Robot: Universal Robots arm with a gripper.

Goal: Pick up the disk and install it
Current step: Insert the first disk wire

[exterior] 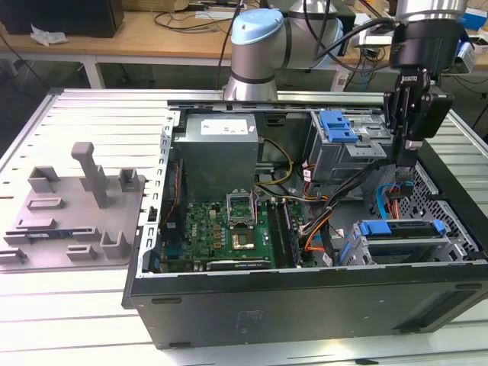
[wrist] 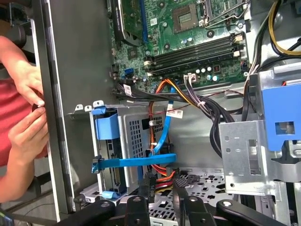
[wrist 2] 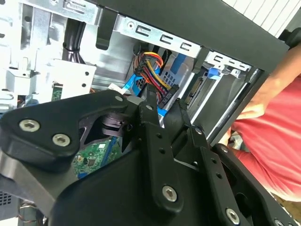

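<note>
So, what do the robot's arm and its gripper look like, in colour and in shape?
The arm is a silvery-grey tube with a round joint under a light blue cap. Black cables loop beside it. The gripper is matt black, built of flat linked bars and rounded plates, fastened with silver screws.

We see a green motherboard, the silvery disk framed by its blue carrier bracket, a grey fixture plate, and a person's red shirt.
</note>
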